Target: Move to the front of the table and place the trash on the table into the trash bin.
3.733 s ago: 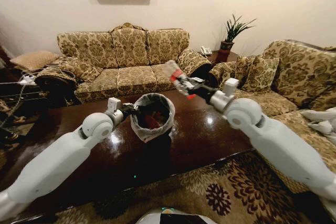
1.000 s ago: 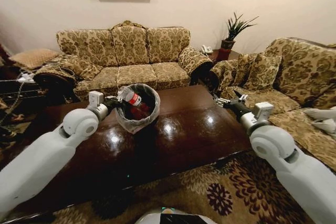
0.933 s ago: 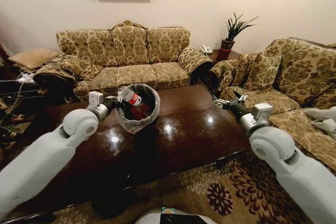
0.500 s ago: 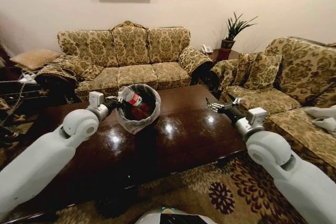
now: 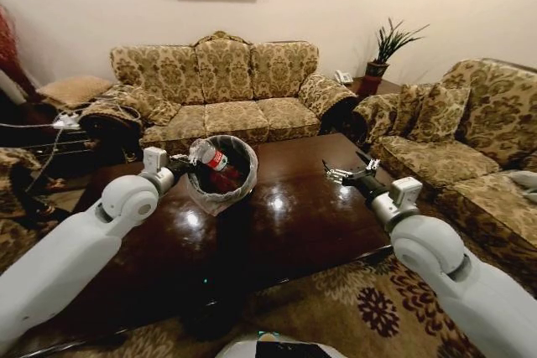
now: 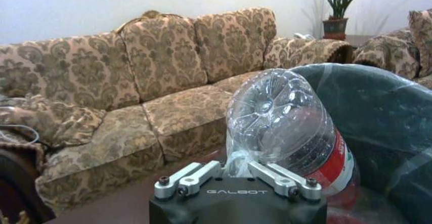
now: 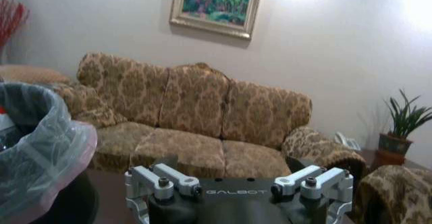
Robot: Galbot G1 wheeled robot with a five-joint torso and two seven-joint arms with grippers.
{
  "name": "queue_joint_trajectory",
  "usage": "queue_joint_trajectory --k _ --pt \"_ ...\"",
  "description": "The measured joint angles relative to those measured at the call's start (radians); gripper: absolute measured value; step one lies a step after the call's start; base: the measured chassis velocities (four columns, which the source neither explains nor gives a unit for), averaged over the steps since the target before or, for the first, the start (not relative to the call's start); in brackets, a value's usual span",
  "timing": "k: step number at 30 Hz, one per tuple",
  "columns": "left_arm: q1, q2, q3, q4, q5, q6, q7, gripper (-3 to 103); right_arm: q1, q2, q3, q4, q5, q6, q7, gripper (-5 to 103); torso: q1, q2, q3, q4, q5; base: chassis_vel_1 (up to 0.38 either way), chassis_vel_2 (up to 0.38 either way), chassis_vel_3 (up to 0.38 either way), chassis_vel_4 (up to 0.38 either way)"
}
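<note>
The trash bin (image 5: 220,197), with its whitish liner, stands on the dark glossy table (image 5: 294,224). My left gripper (image 5: 179,163) is at the bin's left rim, shut on the liner (image 6: 236,164). The clear bottle (image 5: 210,157) with a red label lies tilted inside the bin, its base (image 6: 284,118) poking above the rim right in front of the left gripper's fingers. My right gripper (image 5: 344,172) hovers open over the right part of the table, apart from the bin, with nothing between its fingers (image 7: 159,179). The bin's liner (image 7: 40,148) shows at the edge of the right wrist view.
A patterned three-seat sofa (image 5: 226,90) stands behind the table and another sofa (image 5: 453,132) to the right. A potted plant (image 5: 390,48) sits in the far corner. Patterned carpet (image 5: 352,291) lies at the table's near edge. Dark furniture with cables (image 5: 59,132) is on the left.
The right gripper let the bottle go into the bin and drew back empty over the table. The whole picture has shifted right, so the camera turned. The left gripper stays on the bin.
</note>
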Motion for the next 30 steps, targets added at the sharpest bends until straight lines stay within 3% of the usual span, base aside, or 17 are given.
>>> queue_joint_trajectory --k 3,7,9,16,22,30 --pt "-0.002 -0.001 0.003 0.002 0.000 -0.006 -0.003 1 -0.021 0.004 0.024 0.005 0.003 0.002 0.001 100 0.000 0.000 0.000 -0.0012 0.0021 0.042 -0.018 -0.033 0.016" --pt "-0.003 -0.001 0.004 0.004 -0.001 -0.011 -0.005 1 -0.043 0.008 0.044 -0.001 -0.025 0.009 -0.033 100 0.001 0.000 0.001 -0.0024 0.0021 -0.069 -0.044 0.032 0.010" --pt "-0.003 -0.001 0.005 0.003 -0.001 -0.012 -0.006 1 -0.051 0.012 0.049 -0.009 -0.053 0.016 -0.067 100 0.001 0.000 0.001 -0.0019 0.0015 -0.077 -0.036 0.024 -0.001" --pt "-0.001 -0.002 0.005 -0.001 -0.006 -0.013 -0.018 1 -0.058 0.019 0.041 -0.009 -0.056 0.037 -0.057 100 0.001 0.000 0.001 0.0000 0.0007 -0.018 -0.005 0.004 0.002" --pt "-0.002 -0.001 0.004 -0.002 -0.007 -0.006 -0.017 1 -0.066 0.020 0.046 -0.005 -0.053 0.041 -0.041 100 0.001 0.000 0.001 -0.0012 0.0013 0.000 0.000 0.000 0.000" --pt "0.000 -0.005 0.003 -0.008 -0.008 0.003 -0.020 1 -0.080 0.022 0.060 0.015 -0.040 0.019 -0.031 100 0.001 0.001 0.001 -0.0009 0.0010 0.013 0.012 0.017 0.020"
